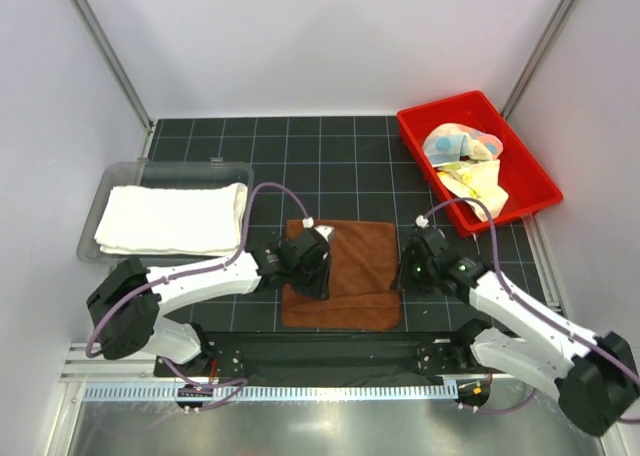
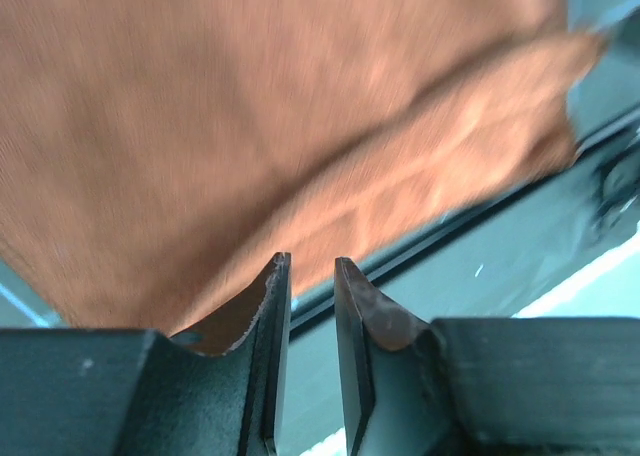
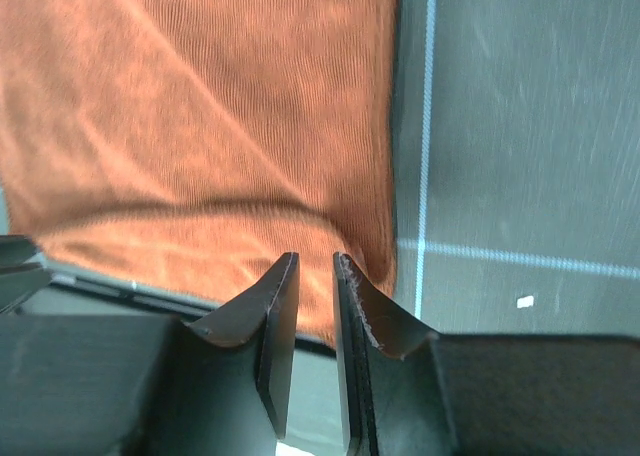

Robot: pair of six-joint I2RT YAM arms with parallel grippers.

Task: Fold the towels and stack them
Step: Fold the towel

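Brown towel [image 1: 350, 261] lies flat in the middle of the bench [image 1: 300, 156], its near edge doubled over. Left claw [image 2: 310, 263] hovers over its left part, jaws a sliver apart, nothing between them. Right claw [image 3: 315, 256] is at the right edge with the same narrow gap, empty (cloth just beyond the tips). Cream towel [image 1: 170, 219] sits folded in the clear tray [image 1: 160, 166]; pastel towel [image 1: 455, 141] and yellow towel [image 1: 478, 183] are in the red bin [image 1: 530, 191].

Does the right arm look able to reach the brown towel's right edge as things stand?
Probably yes: the right gripper hovers at that edge of the brown towel, bare mat beside it, and the left gripper is over the towel, well in from the opposite edge.
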